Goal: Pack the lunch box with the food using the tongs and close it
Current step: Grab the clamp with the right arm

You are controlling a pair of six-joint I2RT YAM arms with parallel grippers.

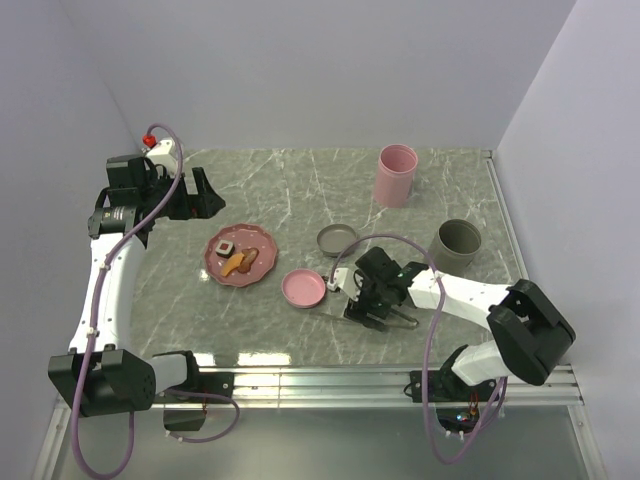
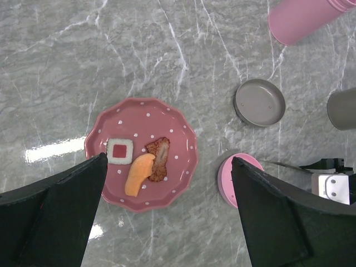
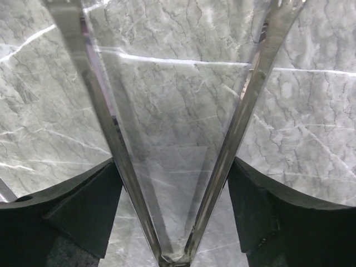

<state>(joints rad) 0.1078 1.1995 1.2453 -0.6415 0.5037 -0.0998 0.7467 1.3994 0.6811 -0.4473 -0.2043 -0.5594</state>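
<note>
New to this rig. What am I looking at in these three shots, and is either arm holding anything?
Two white robot arms are bolted at the near table edge. The overhead shot shows both; the other two come from cameras on each wrist.

On the grey marble table lie a pink dotted plate with three food pieces, a flat pink lid, a shallow grey dish, a tall pink cup and a grey cup.

The left gripper hovers over the plate, jaws open, empty. The right gripper has the long clear tongs between its jaws, both sides touching them; a firm grip isn't confirmed.
</note>
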